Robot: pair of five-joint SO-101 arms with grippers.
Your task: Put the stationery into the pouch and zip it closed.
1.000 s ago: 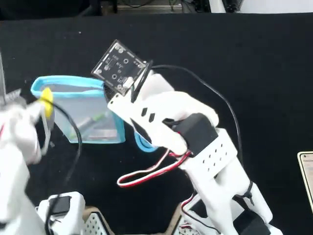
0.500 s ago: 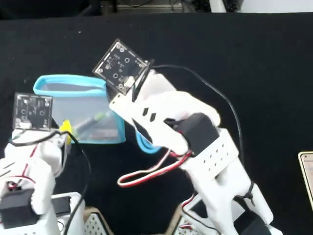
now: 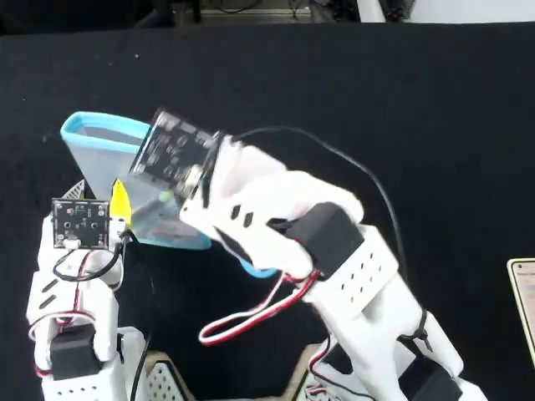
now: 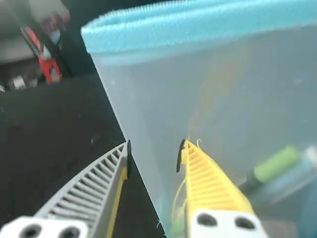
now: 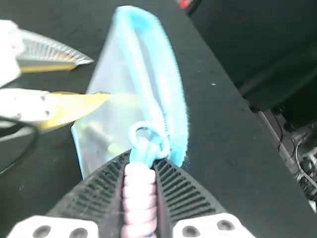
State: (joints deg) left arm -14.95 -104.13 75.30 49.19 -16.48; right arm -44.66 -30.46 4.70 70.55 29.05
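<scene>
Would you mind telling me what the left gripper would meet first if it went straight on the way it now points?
Most likely the pouch: its side edge sits between the open fingers of the left gripper, though depth is hard to judge.

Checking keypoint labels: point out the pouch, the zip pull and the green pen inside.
pouch (image 3: 100, 159), high view, translucent side wall.
zip pull (image 5: 146, 147), right wrist view, knot of the blue loop.
green pen (image 4: 277, 162), left wrist view, middle of the barrel.

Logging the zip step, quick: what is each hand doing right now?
Left hand: open, straddling the pouch edge.
Right hand: closed on the blue pull loop.
</scene>
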